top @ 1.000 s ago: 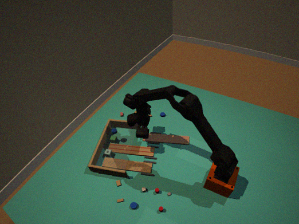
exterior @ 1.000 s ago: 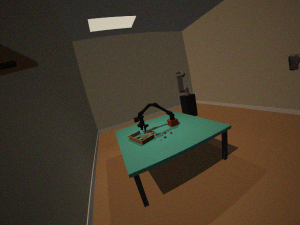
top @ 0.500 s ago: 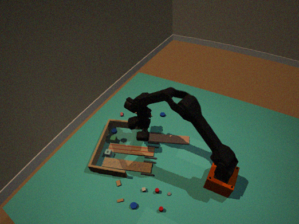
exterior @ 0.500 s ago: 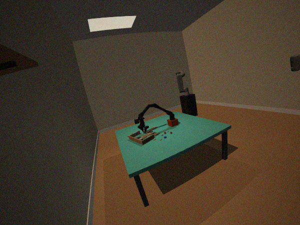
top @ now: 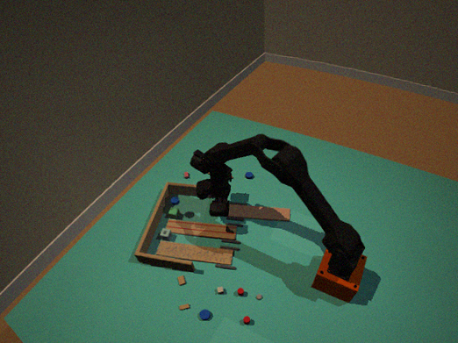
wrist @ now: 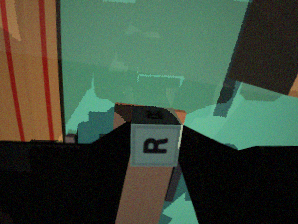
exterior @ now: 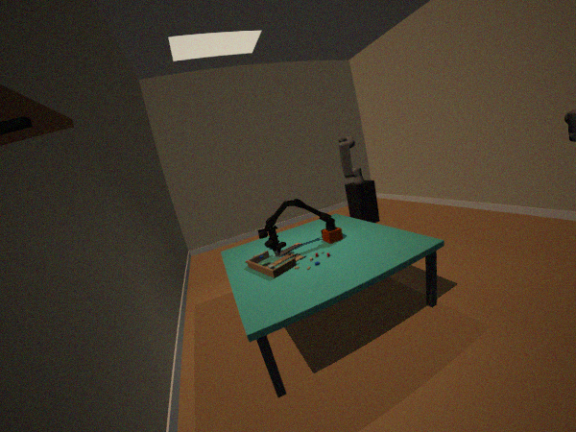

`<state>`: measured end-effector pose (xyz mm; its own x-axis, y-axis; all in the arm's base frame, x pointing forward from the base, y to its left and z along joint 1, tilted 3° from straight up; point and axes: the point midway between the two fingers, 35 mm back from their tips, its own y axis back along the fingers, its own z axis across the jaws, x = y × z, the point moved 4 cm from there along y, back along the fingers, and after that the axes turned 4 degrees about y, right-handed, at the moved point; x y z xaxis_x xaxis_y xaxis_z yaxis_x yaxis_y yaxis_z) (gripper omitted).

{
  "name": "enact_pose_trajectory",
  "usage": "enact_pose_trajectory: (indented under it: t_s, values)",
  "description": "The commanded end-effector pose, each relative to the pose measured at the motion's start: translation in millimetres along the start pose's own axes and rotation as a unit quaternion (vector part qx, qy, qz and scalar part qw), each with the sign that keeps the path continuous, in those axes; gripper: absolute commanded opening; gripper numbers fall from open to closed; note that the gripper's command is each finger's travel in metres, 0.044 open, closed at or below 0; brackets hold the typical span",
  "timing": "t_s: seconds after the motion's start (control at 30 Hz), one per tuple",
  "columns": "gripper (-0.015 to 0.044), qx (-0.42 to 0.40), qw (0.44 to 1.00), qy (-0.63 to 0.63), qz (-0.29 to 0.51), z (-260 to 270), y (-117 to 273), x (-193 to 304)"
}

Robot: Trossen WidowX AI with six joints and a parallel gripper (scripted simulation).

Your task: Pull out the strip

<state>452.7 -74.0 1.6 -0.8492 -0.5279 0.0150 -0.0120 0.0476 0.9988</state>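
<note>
A pale cube (wrist: 172, 145) with a black R on top sits between the fingertips in the wrist view. My gripper (top: 219, 208) (exterior: 276, 252) (wrist: 152, 128) is shut on it, with a finger against each side. The brown strip (top: 264, 213) (wrist: 142, 195) lies directly below the cube, reaching out of the tray's open side toward the arm base. I cannot tell whether the cube touches it. The gripper hides the cube in the top view. A red-lined strip (top: 198, 230) (wrist: 30, 75) and a speckled strip (top: 195, 252) lie beside it in the tray.
The wooden tray (top: 150, 224) (wrist: 270, 45) has low walls. Inside it are a second pale cube (top: 164, 233), a green block (top: 173, 212) and a blue disc (top: 174, 200). Dark guide rails flank the strips. Several small blocks and discs lie outside the tray, including a blue disc (top: 205, 314).
</note>
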Motion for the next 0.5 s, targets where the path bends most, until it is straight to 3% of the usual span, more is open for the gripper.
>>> enact_pose_trajectory:
  t_s: [0.0,0.13,0.47]
  values:
    - [0.0098,0.000,1.000,0.000,0.000,-0.1,0.3,-0.1]
    - [0.0000,0.000,1.000,-0.001,0.000,0.6,0.9,0.5]
    - [0.0000,-0.002,1.000,-0.004,0.001,17.6,20.9,19.4]
